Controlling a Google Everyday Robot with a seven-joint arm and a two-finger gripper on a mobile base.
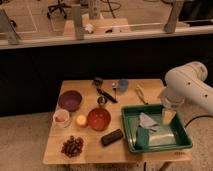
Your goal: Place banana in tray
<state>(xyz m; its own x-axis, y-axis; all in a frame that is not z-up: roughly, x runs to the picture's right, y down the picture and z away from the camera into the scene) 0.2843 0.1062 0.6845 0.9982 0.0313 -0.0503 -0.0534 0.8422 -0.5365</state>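
The banana is slim and pale yellow. It lies on the wooden table near the back right, just behind the tray. The dark green tray sits at the table's front right and holds a pale cloth, a green item and a white packet. My white arm comes in from the right. My gripper points down over the tray's back right corner, to the right of the banana and apart from it.
Left of the tray are a black bar, an orange bowl, a small yellow cup, a white cup, a purple bowl and grapes. A blue cup and dark utensils stand at the back.
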